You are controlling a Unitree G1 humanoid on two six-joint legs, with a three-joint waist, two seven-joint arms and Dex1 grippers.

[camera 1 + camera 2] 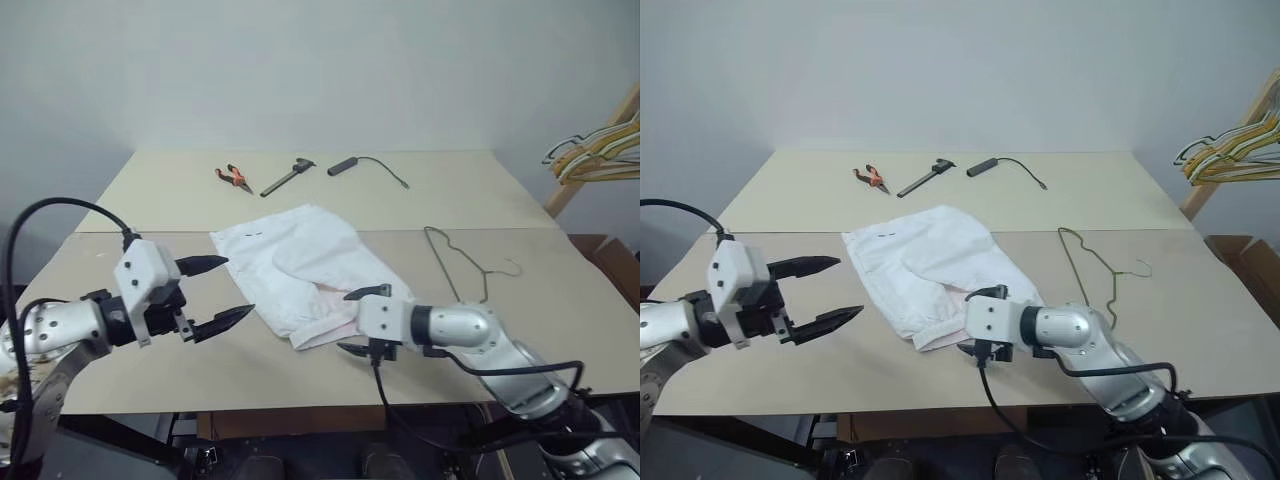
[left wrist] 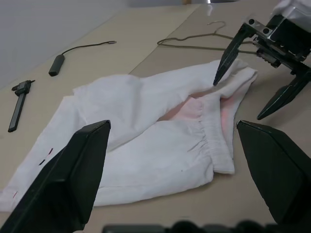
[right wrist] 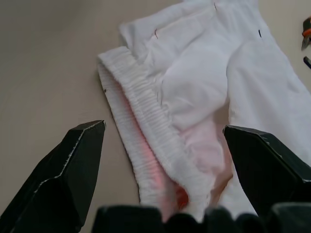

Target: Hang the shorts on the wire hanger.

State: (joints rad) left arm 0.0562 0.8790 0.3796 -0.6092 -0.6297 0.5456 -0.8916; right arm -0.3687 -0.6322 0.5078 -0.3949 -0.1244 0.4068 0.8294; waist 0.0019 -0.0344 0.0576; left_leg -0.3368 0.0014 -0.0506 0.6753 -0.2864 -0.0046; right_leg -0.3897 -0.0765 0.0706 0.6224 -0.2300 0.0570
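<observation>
The white shorts (image 1: 295, 265) lie crumpled flat on the table, their elastic waistband (image 3: 146, 121) turned toward the front edge with pink showing inside. The wire hanger (image 1: 455, 260) lies flat to the right of them, hook pointing right. My right gripper (image 1: 344, 321) is open just at the waistband's front right corner, one finger above the cloth edge and one beside it, nothing between them. My left gripper (image 1: 238, 286) is open and empty, hovering off the shorts' left side and pointing at them. The left wrist view shows the right gripper (image 2: 237, 99) at the waistband.
At the back of the table lie orange-handled pliers (image 1: 233, 177), a dark caliper-like tool (image 1: 288, 177) and a black cylinder with a cable (image 1: 345, 165). A bunch of yellow and pale hangers (image 1: 595, 150) hangs on a wooden rack at the far right.
</observation>
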